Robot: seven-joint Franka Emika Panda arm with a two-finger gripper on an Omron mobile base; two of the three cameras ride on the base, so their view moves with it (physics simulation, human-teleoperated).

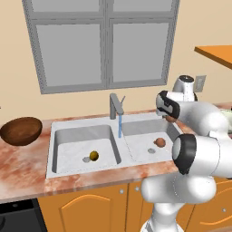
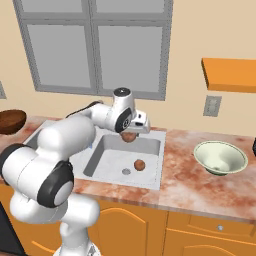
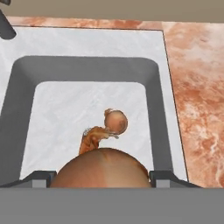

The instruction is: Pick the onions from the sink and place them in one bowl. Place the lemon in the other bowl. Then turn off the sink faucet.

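Step in hand: the first of the onions (image 2: 129, 136) was being carried; it was judged that it had been picked out of the sink (image 2: 150, 145) and was on its way to a bowl.
Hand: the gripper (image 2: 131, 134) was seen clenched around that onion, which was also seen big and round between the dark tips in the hand view (image 3: 101, 168).
Other onion: the second onion (image 2: 140, 164) was left on the floor of the right basin, near its drain.
Lemon: the lemon (image 1: 94, 156) was left in the left basin, just beside that drain.
Pale bowl: the pale green-white bowl (image 2: 220, 158) was set on the worktop to the right of the sink, near the right edge, and nothing was seen in it.
Brown bowl: the dark brown bowl (image 1: 21, 131) was set on the worktop at the far left.
Faucet: water was seen running from the sink faucet (image 1: 115, 107), so it was not yet turned off.
Next move: it was judged that the held onion had to be carried right, over the sink rim, to above the pale bowl, and then let go.
Arm pose: the arm was bent forward from the base, with the hand held above the back of the right basin and pointed down.
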